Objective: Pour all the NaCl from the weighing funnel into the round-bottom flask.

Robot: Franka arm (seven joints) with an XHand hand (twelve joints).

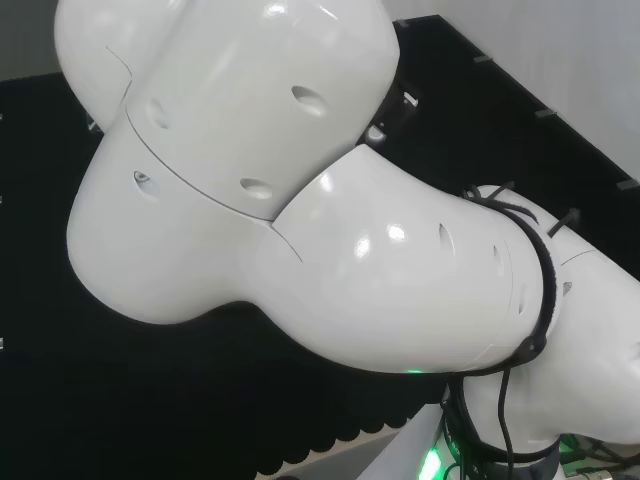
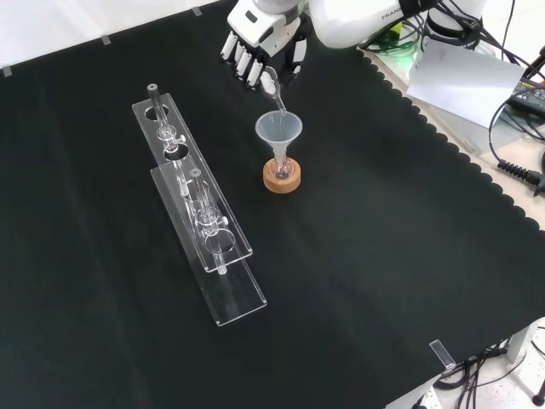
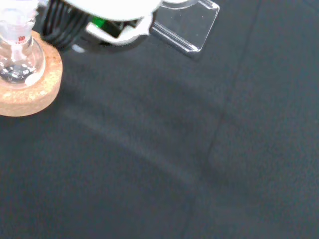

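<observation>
Front view: hand (image 2: 260, 47) at the top of the cloth, fingers curled and pinching a small clear weighing funnel (image 2: 271, 88), tilted with its tip down. Directly below the hand, a larger plastic funnel (image 2: 278, 129) seated in the neck of a round flask (image 2: 281, 162), itself on a cork ring (image 2: 282, 176). Tip of the weighing funnel just over the rim of the plastic funnel; cannot tell whether touching. Well to the left of the hand, a clear rack (image 2: 197, 204) carrying glass pieces. Wrist view: flask bulb (image 3: 17, 64) resting in the cork ring (image 3: 30, 94), with a little clear or white stuff at the bottom, hard to make out. Head view: white arm links (image 1: 300, 190) over the black cloth (image 1: 60, 400).
</observation>
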